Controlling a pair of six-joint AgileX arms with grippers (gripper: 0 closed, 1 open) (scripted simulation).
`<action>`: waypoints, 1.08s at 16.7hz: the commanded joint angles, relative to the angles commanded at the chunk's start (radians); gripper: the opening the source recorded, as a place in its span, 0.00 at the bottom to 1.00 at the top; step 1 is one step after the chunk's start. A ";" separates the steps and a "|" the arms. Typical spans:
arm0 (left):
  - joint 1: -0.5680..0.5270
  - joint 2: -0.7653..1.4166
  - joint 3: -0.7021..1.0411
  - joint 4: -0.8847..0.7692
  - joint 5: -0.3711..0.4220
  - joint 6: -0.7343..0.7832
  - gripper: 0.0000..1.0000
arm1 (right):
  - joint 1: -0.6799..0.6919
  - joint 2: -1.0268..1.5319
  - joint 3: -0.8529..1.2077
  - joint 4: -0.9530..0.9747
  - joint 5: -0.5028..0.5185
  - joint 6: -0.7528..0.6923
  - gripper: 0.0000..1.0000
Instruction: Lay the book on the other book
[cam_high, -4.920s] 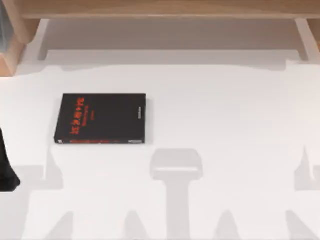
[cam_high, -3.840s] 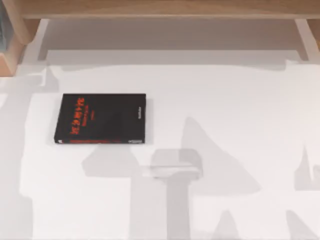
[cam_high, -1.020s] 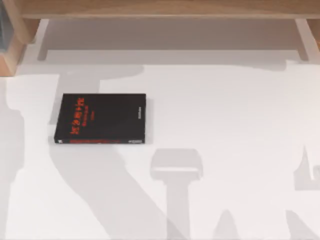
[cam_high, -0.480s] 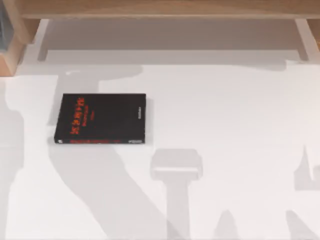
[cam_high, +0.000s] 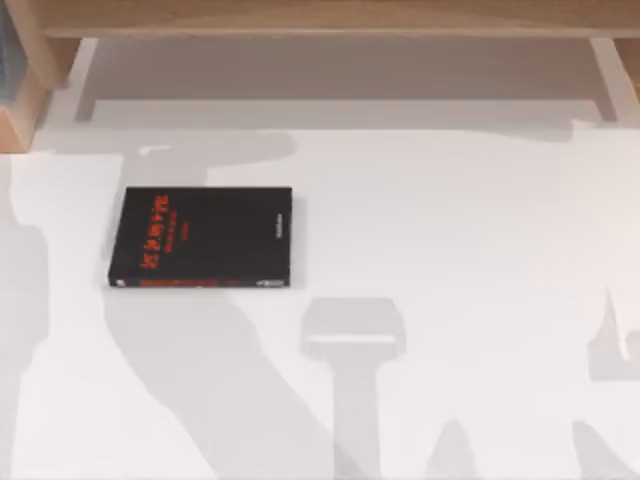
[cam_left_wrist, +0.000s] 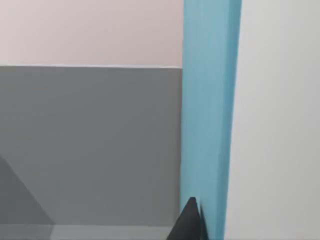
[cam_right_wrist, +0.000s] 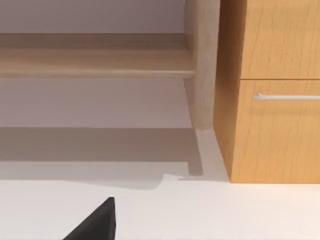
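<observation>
Left claw (cam_left_wrist: 192, 222): in the left wrist view you see one dark finger tip pressed against the light blue book (cam_left_wrist: 207, 115); I judge the claw is pinching it, held on edge.
Right claw (cam_right_wrist: 95, 222): parked over the worktop's right part; whether its fingers are spread you cannot tell.
Change: in the top view the big arm shadow at 7 o'clock has shifted a little since half a second ago; the black book (cam_high: 203, 237) did not move.
Meaning: the blue book is probably being carried toward the stack; laying is not yet done.
Black book: thin, flat rectangle, matte cover, red letters, at 9 o'clock on the worktop (cam_high: 460, 230).
Worktop: smooth white surface.
Shelf (cam_high: 330, 18): pale wood at 12 o'clock.
</observation>
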 joint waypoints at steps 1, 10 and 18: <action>0.002 0.004 0.004 0.001 -0.001 0.001 0.00 | 0.000 0.000 0.000 0.000 0.000 0.000 1.00; -0.063 -0.348 -0.111 0.074 -0.232 0.369 0.00 | 0.000 0.000 0.000 0.000 0.000 0.000 1.00; -0.460 -0.712 -0.444 0.129 -0.572 0.990 0.00 | 0.000 0.000 0.000 0.000 0.000 0.000 1.00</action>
